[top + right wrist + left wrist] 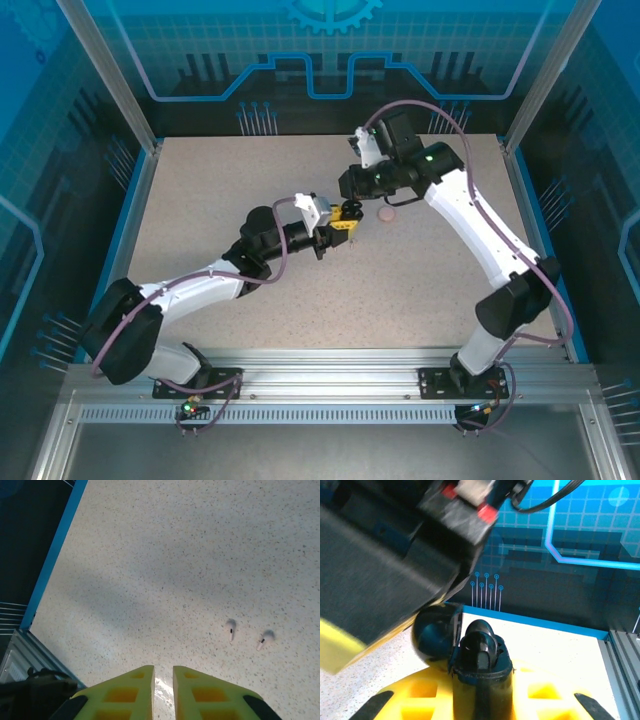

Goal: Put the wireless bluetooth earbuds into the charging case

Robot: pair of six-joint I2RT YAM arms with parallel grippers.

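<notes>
Top view, mid-table (200, 220): I see the left gripper (345, 222) clamped on a black charging case (480, 680), which stands upright between its yellow fingers (545, 700). In the left wrist view the lid (435, 635) hangs open at 10 o'clock from the case body, and no earbud sits in the mouth of the case. The right gripper (352, 190) hovers at 12 o'clock, just beside the left one. In its wrist view the right gripper's fingertips (163, 680) are drawn nearly together, with a narrow slit between them and nothing that I can see in it. Two pale earbuds (230, 629) (264, 639) lie on the table at 2 o'clock from the tips. A round pink case (388, 213) rests at 3 o'clock, near the left gripper.
</notes>
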